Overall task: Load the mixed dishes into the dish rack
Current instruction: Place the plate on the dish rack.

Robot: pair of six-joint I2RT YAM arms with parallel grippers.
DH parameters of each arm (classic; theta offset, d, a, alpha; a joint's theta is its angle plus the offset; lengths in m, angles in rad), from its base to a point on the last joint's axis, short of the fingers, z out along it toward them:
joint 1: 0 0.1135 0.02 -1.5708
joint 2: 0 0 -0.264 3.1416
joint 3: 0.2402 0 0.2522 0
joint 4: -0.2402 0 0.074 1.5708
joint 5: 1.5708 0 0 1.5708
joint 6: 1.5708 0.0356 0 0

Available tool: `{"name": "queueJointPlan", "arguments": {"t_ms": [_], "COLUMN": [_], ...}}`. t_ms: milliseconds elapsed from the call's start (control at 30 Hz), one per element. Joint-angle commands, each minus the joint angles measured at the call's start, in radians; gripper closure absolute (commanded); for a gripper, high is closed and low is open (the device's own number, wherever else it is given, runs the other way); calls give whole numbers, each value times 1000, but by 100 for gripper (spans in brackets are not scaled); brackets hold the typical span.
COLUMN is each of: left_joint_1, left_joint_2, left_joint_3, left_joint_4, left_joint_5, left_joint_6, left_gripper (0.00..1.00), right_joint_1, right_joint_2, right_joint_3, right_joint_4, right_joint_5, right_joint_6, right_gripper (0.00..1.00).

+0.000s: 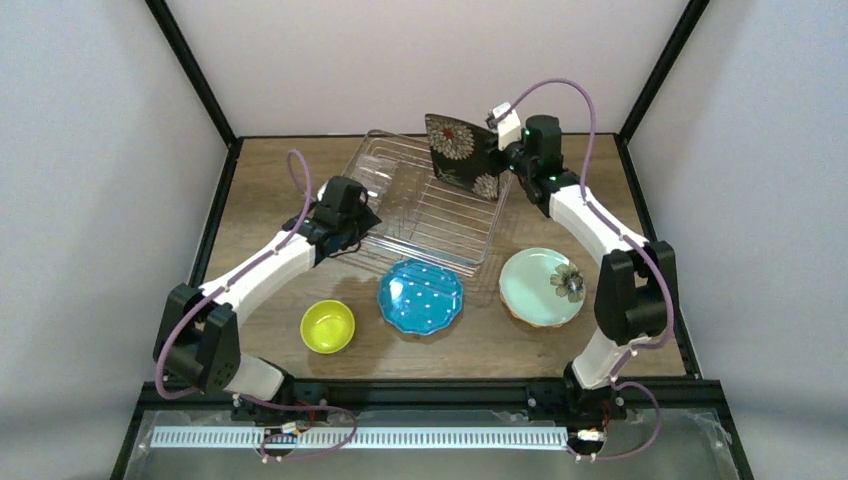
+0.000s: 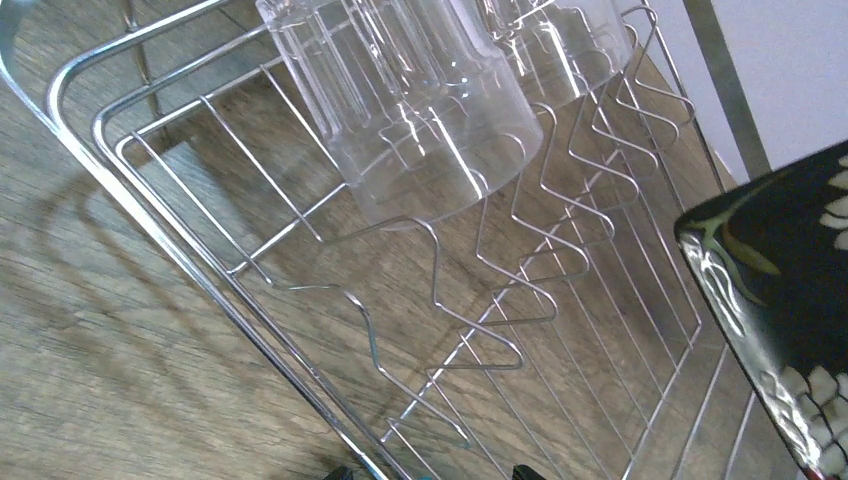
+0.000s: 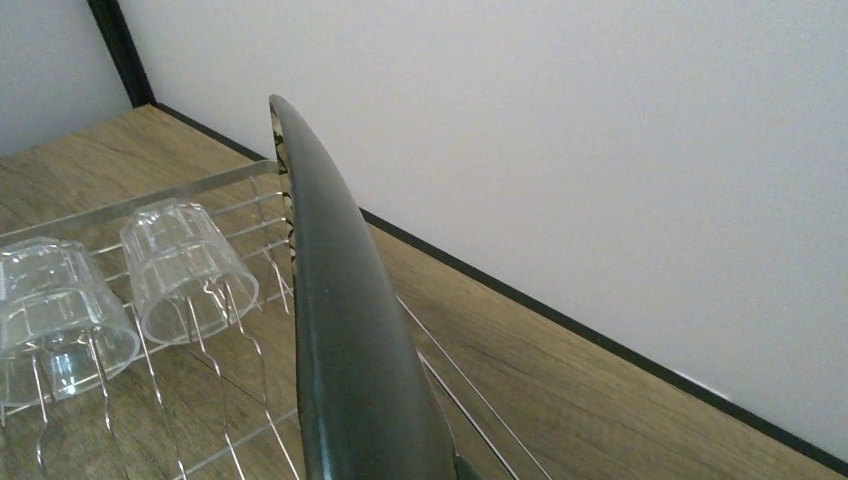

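Right end effector (image 1: 507, 150): clamped on black square floral plate (image 1: 462, 152), tilted above dish rack (image 1: 425, 253) far right corner
Left end effector (image 1: 362, 215): spread wide, empty, at rack's left rim
Top view alone: bowl (image 1: 328, 326), teal plate (image 1: 420, 297), mint plate (image 1: 535, 290) on surface (image 1: 270, 180)

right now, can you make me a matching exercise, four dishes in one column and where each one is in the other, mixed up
Things:
1. black square floral plate
2. clear glass tumbler
3. round teal white-dotted plate
4. small yellow-green bowl

Places:
A. on the wooden table, leftmost loose dish
B. held on edge in the right tool, above the silvery wire rack
C. flat on the table, between two other dishes
D. upside down over the rack's prongs

Pairs: 1-B, 2-D, 3-C, 4-A
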State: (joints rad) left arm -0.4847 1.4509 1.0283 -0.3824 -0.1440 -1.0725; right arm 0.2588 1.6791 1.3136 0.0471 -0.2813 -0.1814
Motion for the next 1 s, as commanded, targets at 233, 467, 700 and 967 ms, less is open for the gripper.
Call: {"name": "queueJointPlan", "arguments": {"t_ms": [233, 467, 700, 967], "left_joint_1": [3, 3, 3, 3], "left_joint_2": [-27, -61, -85, -104], "left_joint_3": [-32, -66, -126, -174], "left_joint_4": [80, 118, 171, 216], "left_joint_5": [50, 56, 62, 57], "left_joint_6": [-24, -28, -40, -51], "left_gripper": [8, 8, 9, 9], "right_joint_1": [-4, -7, -12, -21], "right_joint_2": [47, 77, 109, 145], "right_joint_3": [-42, -71, -85, -93], "right_joint_4": [335, 402, 451, 475], "right_joint_5": [-92, -95, -101, -119], "right_joint_6": [0, -9, -26, -48], "right_gripper": [99, 99, 99, 99]}}
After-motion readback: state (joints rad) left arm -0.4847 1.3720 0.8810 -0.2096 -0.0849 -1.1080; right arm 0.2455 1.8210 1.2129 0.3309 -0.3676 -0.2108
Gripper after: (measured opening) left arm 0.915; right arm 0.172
